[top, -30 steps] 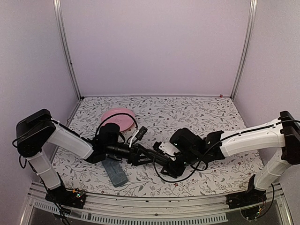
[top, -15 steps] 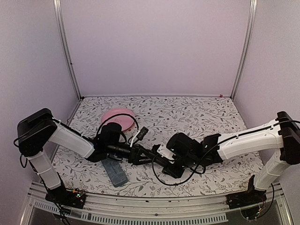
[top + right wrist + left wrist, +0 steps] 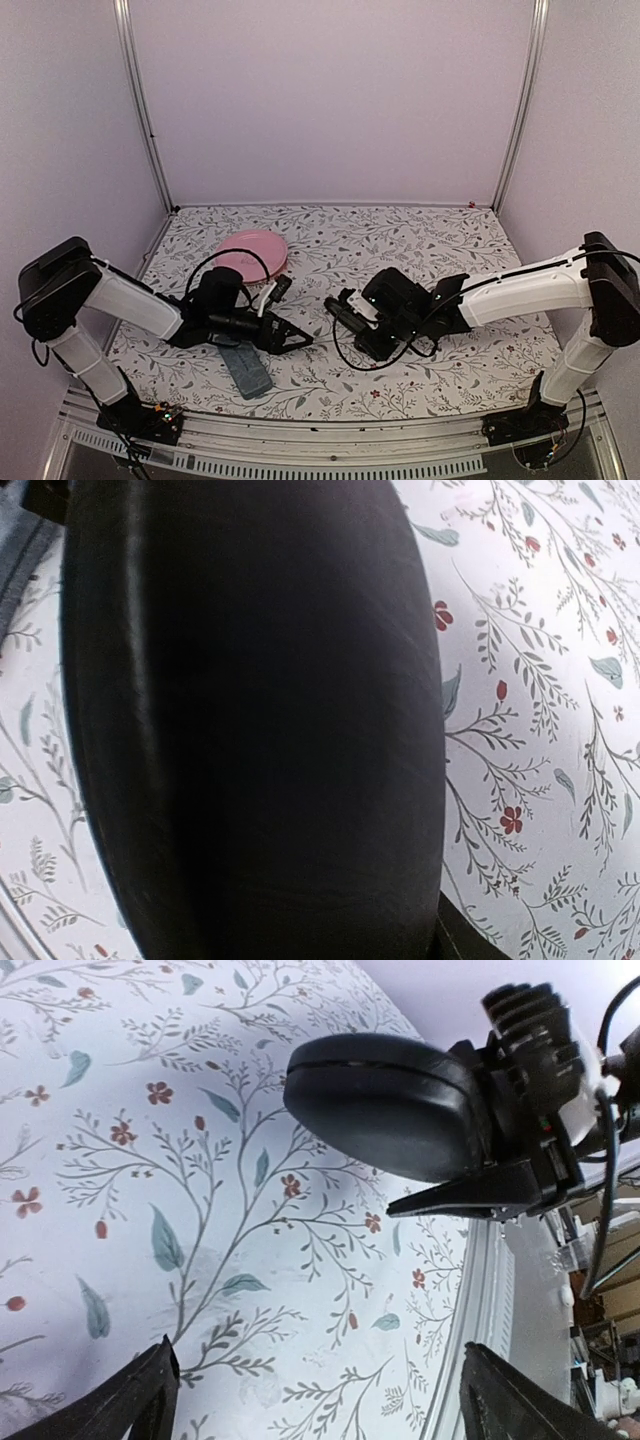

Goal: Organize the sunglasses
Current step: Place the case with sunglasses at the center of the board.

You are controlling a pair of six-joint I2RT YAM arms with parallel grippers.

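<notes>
With right gripper (image 3: pixel 347 315), pinches black hard case (image 3: pixel 385 1105) right of pink plate (image 3: pixel 250 256); holds left gripper (image 3: pixel 315 1392) spread, empty. Shows no sunglasses; seems unfinished.

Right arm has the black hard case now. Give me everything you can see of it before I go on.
The black hard case is a smooth, matt oblong with rounded ends and a thin seam running round its side. It looks like hard plastic or a leather-like shell, and it is shut. The right gripper clamps one end, with one finger showing beneath it. The case lies roughly level over the floral cloth; whether it touches the cloth cannot be told. The left gripper is open and apart from it.
</notes>
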